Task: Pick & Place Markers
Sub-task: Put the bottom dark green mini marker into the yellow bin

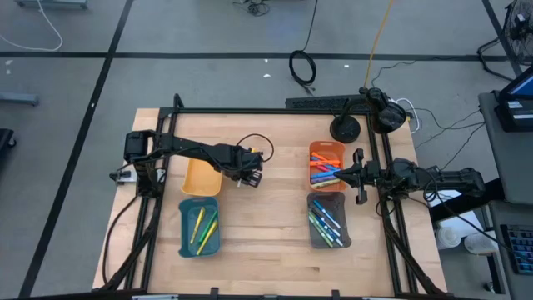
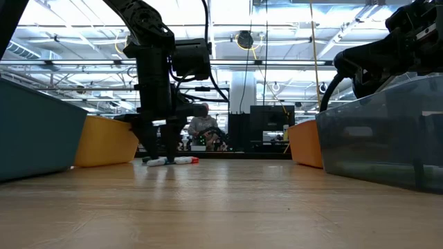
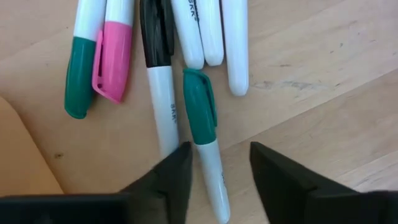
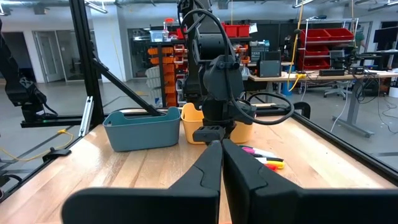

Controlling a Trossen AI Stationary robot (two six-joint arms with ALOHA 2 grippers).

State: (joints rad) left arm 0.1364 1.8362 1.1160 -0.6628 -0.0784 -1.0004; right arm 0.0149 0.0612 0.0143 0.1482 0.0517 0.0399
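— Pale wood, that table (image 1: 266,242) — what sits on it from above?

— Four trays: a yellow tray (image 1: 202,177) and a teal tray (image 1: 200,227) on the left, an orange tray (image 1: 326,164) and a grey tray (image 1: 329,220) on the right. Three of them hold markers; what shows of the yellow one is empty. The left gripper (image 1: 250,177) is down just beside the yellow tray; the right gripper (image 1: 337,175) hangs over the orange tray.

— And at table height?

— The left gripper (image 2: 158,156) has its fingers on the wood, with loose markers (image 2: 172,160) lying at its tips.

— The left wrist camera?

— A green-capped marker (image 3: 202,134) lies between the fingers (image 3: 168,180), which stand apart on either side of it; whether they touch it I cannot tell. A black-capped marker (image 3: 159,74) lies beside it, and a pink-capped marker (image 3: 114,53) further off.

— The right wrist?

— The right gripper (image 4: 221,155) is pressed together, holding nothing. Beyond it, the loose markers (image 4: 264,157) lie beneath the left arm.
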